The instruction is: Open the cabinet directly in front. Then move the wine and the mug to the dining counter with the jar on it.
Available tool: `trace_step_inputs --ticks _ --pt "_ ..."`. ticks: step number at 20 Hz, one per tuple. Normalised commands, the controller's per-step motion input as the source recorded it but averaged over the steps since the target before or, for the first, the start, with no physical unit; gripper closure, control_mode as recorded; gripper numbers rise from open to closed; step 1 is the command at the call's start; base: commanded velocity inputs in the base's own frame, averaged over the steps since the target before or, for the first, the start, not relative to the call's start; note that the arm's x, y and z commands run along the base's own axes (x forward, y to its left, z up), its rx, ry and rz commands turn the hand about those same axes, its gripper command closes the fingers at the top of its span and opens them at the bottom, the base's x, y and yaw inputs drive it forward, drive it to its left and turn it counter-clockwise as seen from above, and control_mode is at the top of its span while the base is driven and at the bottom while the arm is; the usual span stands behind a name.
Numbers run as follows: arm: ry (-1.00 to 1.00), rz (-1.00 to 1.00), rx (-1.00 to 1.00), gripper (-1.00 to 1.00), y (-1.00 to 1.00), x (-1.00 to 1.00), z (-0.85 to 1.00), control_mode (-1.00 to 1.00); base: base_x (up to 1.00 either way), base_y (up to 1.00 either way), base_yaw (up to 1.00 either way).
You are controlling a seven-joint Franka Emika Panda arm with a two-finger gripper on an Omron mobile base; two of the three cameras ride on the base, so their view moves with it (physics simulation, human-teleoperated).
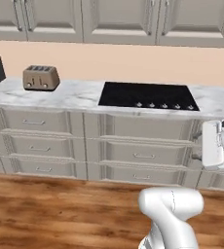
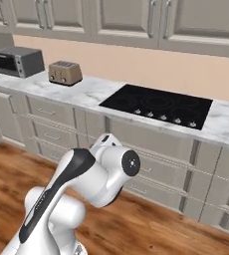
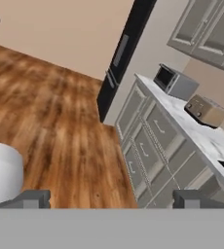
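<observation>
The cabinet [image 1: 120,20] hangs above the black cooktop, among a row of like upper cabinets. Its beige-grey panelled doors [image 2: 128,19] are closed and their silver bar handles run upright. The wine and the mug are hidden, and the dining counter and the jar are out of view. My gripper [image 3: 113,199] is open, its two dark fingertips [image 3: 33,198] far apart with nothing between them. It looks sideways along the drawer fronts and the wooden floor. The arm's white wrist [image 1: 215,144] hangs low at the right, in front of the drawers and well below the cabinet.
A marble counter [image 1: 75,95] carries the black cooktop [image 1: 148,95], a brown toaster [image 1: 41,78] and a grey microwave [image 2: 17,61]. Drawers [image 1: 38,121] fill its base. A tall black fridge [image 3: 126,53] stands at the counter's far end. Wooden floor [image 1: 60,209] lies before it.
</observation>
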Motion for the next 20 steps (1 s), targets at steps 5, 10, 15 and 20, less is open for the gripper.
trace_step_inputs --ticks 5,10,15,20 --pt "0.0 0.0 0.0 -1.0 0.0 0.0 0.0 1.0 0.0 -0.15 -0.32" --pt "0.0 0.0 0.0 -1.0 0.0 0.0 0.0 1.0 0.05 -0.11 -0.29" --pt "0.0 0.0 0.0 -1.0 0.0 0.0 0.0 1.0 0.31 -0.13 -0.16" --pt "0.0 0.0 0.0 -1.0 0.0 0.0 0.0 1.0 0.42 -0.17 -0.08"
